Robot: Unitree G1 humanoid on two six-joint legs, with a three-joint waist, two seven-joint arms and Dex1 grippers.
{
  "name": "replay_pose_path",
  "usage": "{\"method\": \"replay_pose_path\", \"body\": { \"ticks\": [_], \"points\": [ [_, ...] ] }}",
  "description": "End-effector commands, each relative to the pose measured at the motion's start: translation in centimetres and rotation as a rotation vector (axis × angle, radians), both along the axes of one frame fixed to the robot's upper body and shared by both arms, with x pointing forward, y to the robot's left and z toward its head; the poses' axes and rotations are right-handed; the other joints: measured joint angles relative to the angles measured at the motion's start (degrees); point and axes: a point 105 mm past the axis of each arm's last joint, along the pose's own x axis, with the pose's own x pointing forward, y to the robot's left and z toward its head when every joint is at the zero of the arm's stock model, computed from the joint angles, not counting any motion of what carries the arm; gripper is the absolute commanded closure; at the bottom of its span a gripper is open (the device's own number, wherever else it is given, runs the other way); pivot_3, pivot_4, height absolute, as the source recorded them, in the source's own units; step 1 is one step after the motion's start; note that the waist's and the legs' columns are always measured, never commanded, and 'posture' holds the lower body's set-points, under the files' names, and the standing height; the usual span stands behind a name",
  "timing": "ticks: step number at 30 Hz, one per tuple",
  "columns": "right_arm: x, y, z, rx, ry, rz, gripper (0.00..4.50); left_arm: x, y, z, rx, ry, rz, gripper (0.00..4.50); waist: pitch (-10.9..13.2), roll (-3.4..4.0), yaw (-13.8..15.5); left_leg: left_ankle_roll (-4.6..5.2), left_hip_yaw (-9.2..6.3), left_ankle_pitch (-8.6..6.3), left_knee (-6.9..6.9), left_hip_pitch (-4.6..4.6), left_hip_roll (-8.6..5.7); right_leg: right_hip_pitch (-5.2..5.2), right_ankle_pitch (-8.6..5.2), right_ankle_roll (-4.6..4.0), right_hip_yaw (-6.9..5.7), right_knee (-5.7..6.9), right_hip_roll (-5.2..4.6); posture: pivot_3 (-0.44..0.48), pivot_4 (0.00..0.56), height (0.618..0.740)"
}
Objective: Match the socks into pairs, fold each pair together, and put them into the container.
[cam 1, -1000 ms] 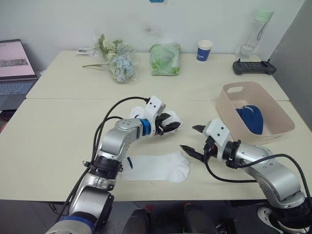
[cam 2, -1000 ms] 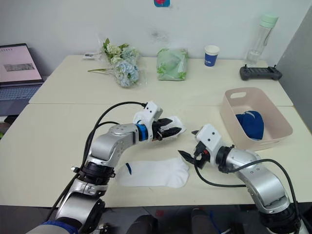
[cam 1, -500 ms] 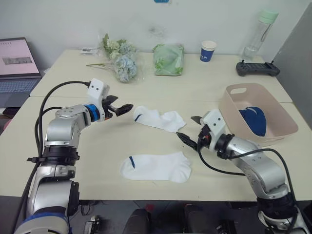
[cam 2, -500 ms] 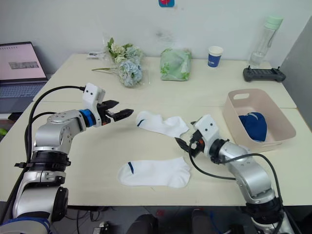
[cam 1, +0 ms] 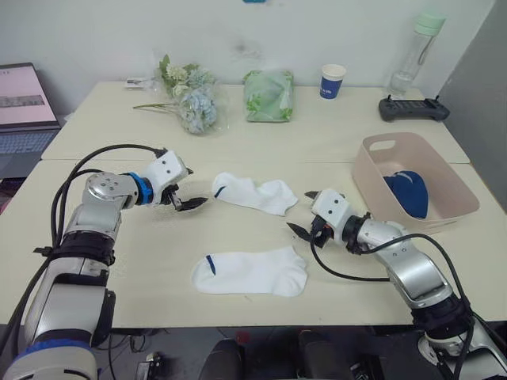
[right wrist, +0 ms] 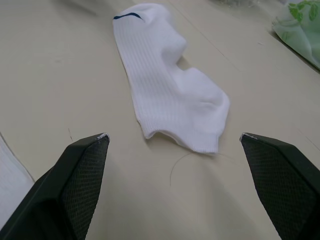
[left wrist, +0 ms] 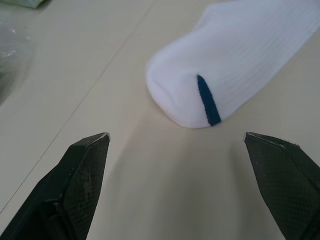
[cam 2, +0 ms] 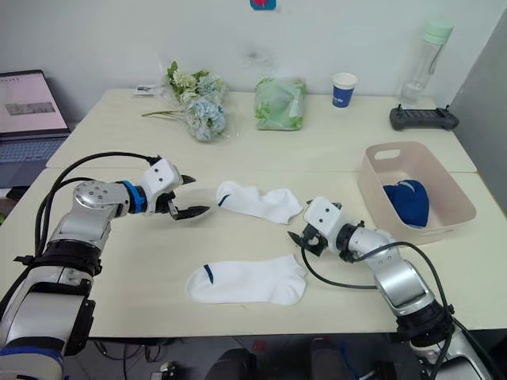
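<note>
Two white socks lie flat on the table: the far sock [cam 1: 255,193] with its blue-marked toe [left wrist: 207,97] toward my left gripper, and the near sock [cam 1: 249,271] close to the front edge. My left gripper [cam 1: 190,191] hovers open just short of the far sock's toe, nothing between its fingers [left wrist: 82,172]. At that sock's cuff end [right wrist: 200,125], my right gripper [cam 1: 300,211] is open and empty too. The pale pink container [cam 1: 366,172] stands at the right with a bundle of blue socks [cam 1: 408,195] inside.
Along the back of the table are a flower bunch [cam 1: 192,101], a green bag [cam 1: 268,95], a blue-and-white paper cup [cam 1: 333,81], a bottle [cam 1: 418,47] and a black controller [cam 1: 412,108]. A laptop [cam 1: 24,107] sits at the far left.
A second ago my left gripper was over the far white sock; it opened wider, swung away left, and now is low beside the toe. My right gripper edged toward the cuff.
</note>
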Motion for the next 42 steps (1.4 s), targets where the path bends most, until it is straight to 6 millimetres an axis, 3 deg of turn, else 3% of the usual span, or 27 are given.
{"method": "replay_pose_path", "body": {
  "ticks": [1,5,6,8,13,16,20,26,27,30,36,39,42],
  "points": [
    [0.2,0.9,0.9,-0.009,-0.040,0.046,0.00,0.9,-1.1,0.5,0.017,-0.036,-0.020,0.03,0.00,0.00,0.01,0.01,0.01,0.00,0.04,0.00,-0.03,0.03,0.01,0.01,-0.01,0.00,0.00,0.000,0.150,0.740],
    [1.5,1.6,0.7,0.001,-0.042,0.018,0.00,1.4,-1.5,-0.8,-0.038,0.055,0.026,0.03,0.00,0.00,-0.11,0.03,0.03,0.00,0.07,-0.01,-0.06,0.04,0.03,0.05,0.00,-0.01,0.06,0.000,0.150,0.740],
    [2.0,1.6,0.4,-0.003,-0.035,0.003,0.00,1.6,-1.4,-1.2,-0.056,0.084,0.054,0.21,0.00,0.00,-0.13,0.03,0.03,0.00,0.07,-0.01,-0.06,0.03,0.03,0.05,0.00,0.00,0.06,0.000,0.150,0.740],
    [2.6,2.0,-0.3,0.001,-0.006,-0.013,0.00,1.7,-1.4,-2.1,-0.064,0.145,0.085,0.62,0.00,0.00,-0.15,0.03,0.03,0.00,0.06,-0.03,-0.06,0.00,0.03,0.05,0.00,0.00,0.08,0.000,0.150,0.740],
    [3.6,3.0,-1.5,0.000,0.050,-0.020,0.00,2.0,-2.4,-3.6,-0.081,0.226,0.116,2.19,-0.01,0.00,-0.16,0.03,0.01,0.02,0.06,0.01,-0.04,-0.02,0.03,0.05,-0.01,0.13,0.10,0.000,0.150,0.740],
    [3.9,3.6,-1.8,-0.003,0.070,-0.009,0.63,1.7,-3.1,-4.4,-0.071,0.275,0.097,3.25,-0.04,0.03,-0.07,0.07,0.01,0.05,0.17,0.05,-0.08,-0.01,0.02,0.05,-0.02,0.38,0.09,0.000,0.150,0.740],
    [4.0,3.8,-1.7,-0.010,0.071,0.005,2.08,1.7,-3.0,-4.4,-0.046,0.273,0.085,4.49,-0.06,0.03,-0.10,0.08,0.02,0.05,0.30,0.07,-0.08,0.00,0.02,0.05,-0.01,0.50,0.10,0.000,0.150,0.740],
    [3.5,3.8,-0.1,0.012,0.025,0.039,4.32,1.4,-2.5,-2.7,-0.062,0.240,0.053,4.50,-0.06,0.03,-0.19,0.07,0.03,0.05,0.30,0.05,-0.06,-0.04,0.02,0.05,0.02,0.50,0.08,0.000,0.150,0.740],
    [3.4,3.8,0.1,0.015,0.021,0.046,4.48,1.3,-2.4,-2.4,-0.067,0.239,0.047,4.50,-0.06,0.03,-0.24,0.07,0.04,0.05,0.30,0.02,-0.05,-0.09,0.02,0.05,0.04,0.51,0.08,0.000,0.150,0.740],
    [2.7,3.8,0.6,0.015,0.010,0.077,4.48,0.7,-1.9,-1.7,-0.083,0.231,0.048,4.50,-0.06,0.03,-0.52,0.06,0.08,0.05,0.29,-0.13,-0.03,-0.34,0.02,0.05,0.12,0.56,0.07,0.000,0.150,0.740],
    [1.3,3.2,1.3,-0.003,-0.009,0.126,4.48,-3.7,-1.4,-2.5,-0.139,0.300,0.087,4.50,-0.05,0.04,-1.59,0.06,0.05,0.05,0.18,-0.14,0.08,-0.39,0.02,0.05,0.20,0.53,-0.03,0.000,0.150,0.740],
    [1.0,3.1,1.1,-0.021,-0.009,0.142,4.48,-6.1,-3.0,-3.5,-0.207,0.330,0.092,4.50,-0.06,0.06,-1.50,0.07,0.06,0.05,0.20,-0.07,0.08,-0.35,0.02,0.04,0.25,0.65,-0.03,0.000,0.150,0.740],
    [1.1,3.0,0.9,-0.031,-0.011,0.145,4.48,-7.2,-4.0,-3.8,-0.267,0.321,0.098,4.50,-0.07,0.05,-1.20,0.07,0.05,0.04,0.23,-0.06,0.07,-0.31,0.02,0.04,0.25,0.68,-0.04,0.000,0.150,0.740]
  ]
}}
